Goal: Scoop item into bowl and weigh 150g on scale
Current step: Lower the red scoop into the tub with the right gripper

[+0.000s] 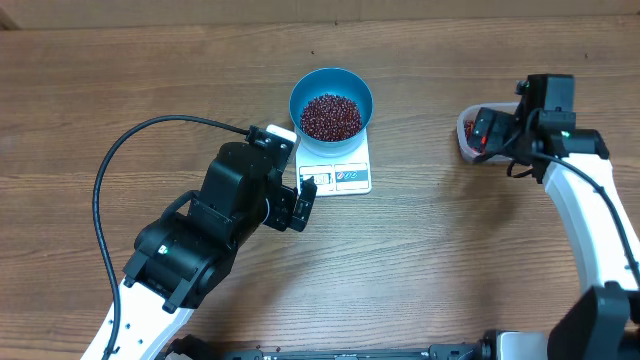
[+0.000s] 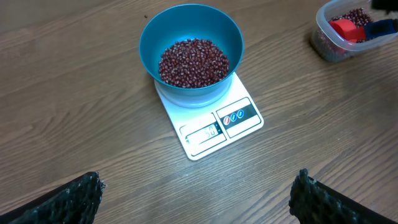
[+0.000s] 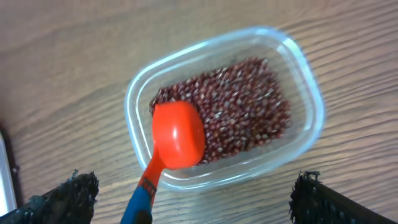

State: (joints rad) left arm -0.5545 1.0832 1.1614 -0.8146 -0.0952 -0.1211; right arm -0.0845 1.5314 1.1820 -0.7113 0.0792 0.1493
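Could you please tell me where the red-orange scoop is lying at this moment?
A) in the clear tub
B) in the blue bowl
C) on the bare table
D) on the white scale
A: the scoop rests on the beans inside the clear tub, its handle reaching out over the rim.

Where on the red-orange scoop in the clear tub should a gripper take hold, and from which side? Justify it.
Grip the scoop by its blue-tipped handle, coming from above with the jaws across its narrow width. The handle sticks out over the rim of the tub, clear of the beans, while the wide round cup lies among them.
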